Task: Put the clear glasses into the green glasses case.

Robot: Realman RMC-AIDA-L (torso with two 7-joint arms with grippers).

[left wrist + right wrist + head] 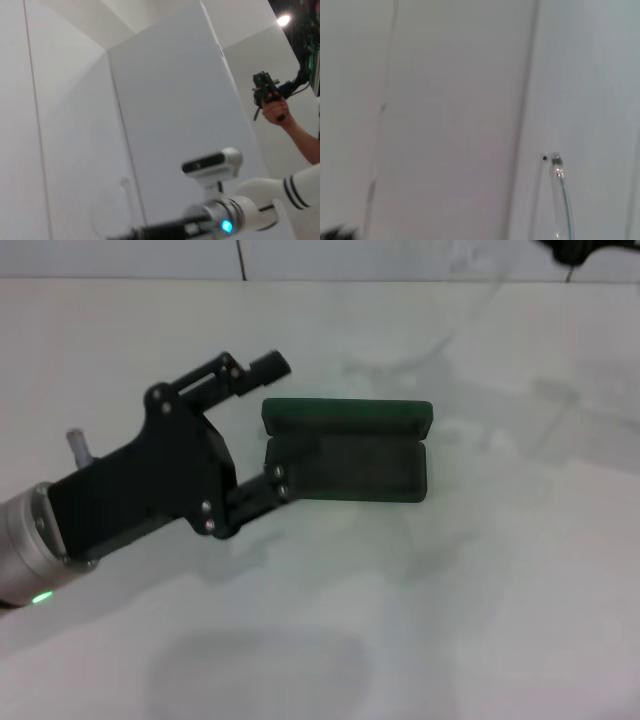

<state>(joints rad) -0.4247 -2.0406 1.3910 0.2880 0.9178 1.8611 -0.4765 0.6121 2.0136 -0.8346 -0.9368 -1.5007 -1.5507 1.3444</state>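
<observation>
- The left claw (272, 425) hangs over the table (480, 600) at the left end of the green glasses case (347, 452). Its two black fingers are spread wide: the upper finger (262, 367) reaches past the far-left corner of the lid, and the lower finger (262, 493) lies at the near-left corner of the tray. Nothing can be seen between them.
- The green glasses case lies open on the white table, about mid-table, with its long side running left to right. The lid stands up along the far edge, and the shallow tray faces up toward the head camera.
- Inside the tray only the dark grey lining shows, with no object that can be made out in it.
- The clear glasses are hard to find in the head view. The right wrist view shows one thin transparent arm of the clear glasses (561, 195), with a small metal hinge at its end, against a white surface. Where that sits relative to the case cannot be told.
- The right claw is almost shut, most likely on an object. Only a dark scrap shows at the top right corner of the head view.
- The left wrist view shows white wall panels, a person's hand holding a black device (270, 97), and a white robot part with a blue light (226, 226).
</observation>
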